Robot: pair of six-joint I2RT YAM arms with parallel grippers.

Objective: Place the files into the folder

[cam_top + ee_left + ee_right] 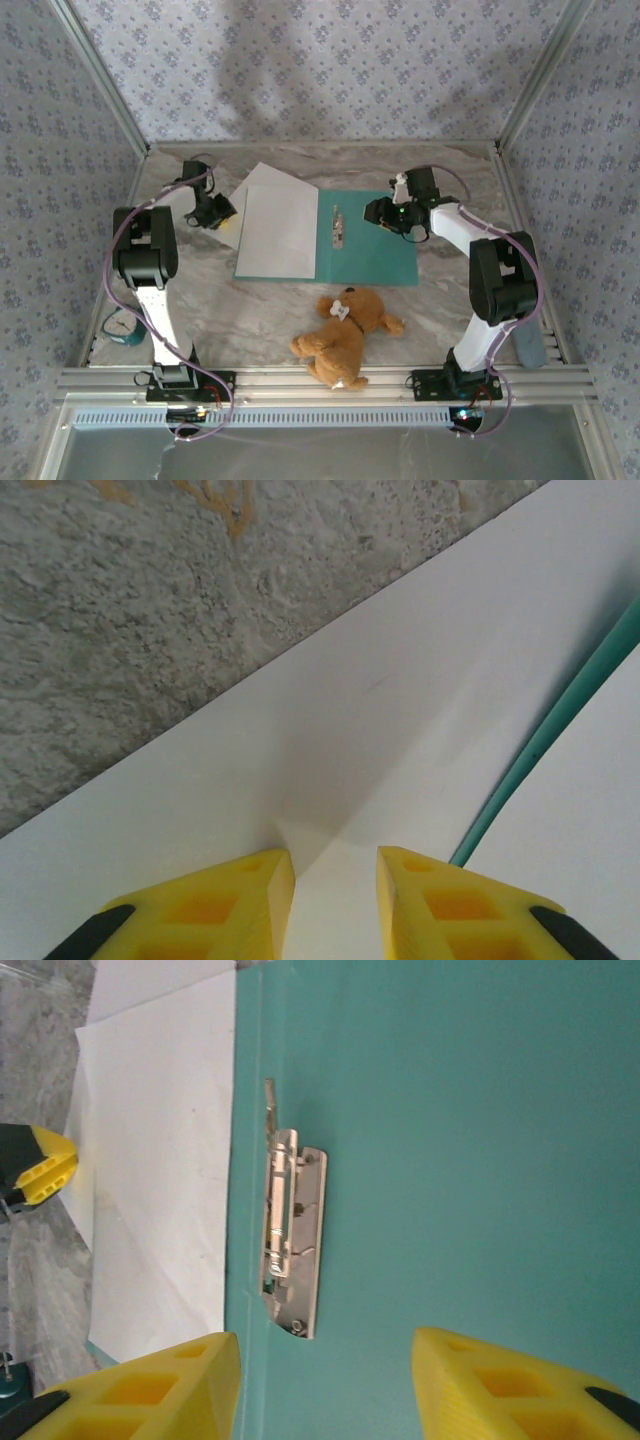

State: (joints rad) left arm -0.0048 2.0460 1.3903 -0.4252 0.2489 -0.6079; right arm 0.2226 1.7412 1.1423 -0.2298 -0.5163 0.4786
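Squaring the files [280, 230] in the folder [370, 250] wants the barely parted left gripper [335, 870] nudging toward the desk's right edge while the half-open right gripper [325, 1355] hovers above the cover.

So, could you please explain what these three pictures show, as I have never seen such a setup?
It is a robot with two arms bolted to a marble table. One picture comes from a camera above and behind them; the other two from cameras on the wrists, where the yellow blocks are fingertips. On the table lie an open teal folder, white paper sheets on its left half, and a teddy bear nearer the arm bases. The left gripper sits at the sheets' left edge, fingers slightly apart; the right gripper hangs half open over the folder's metal clip. Nothing looks gripped.
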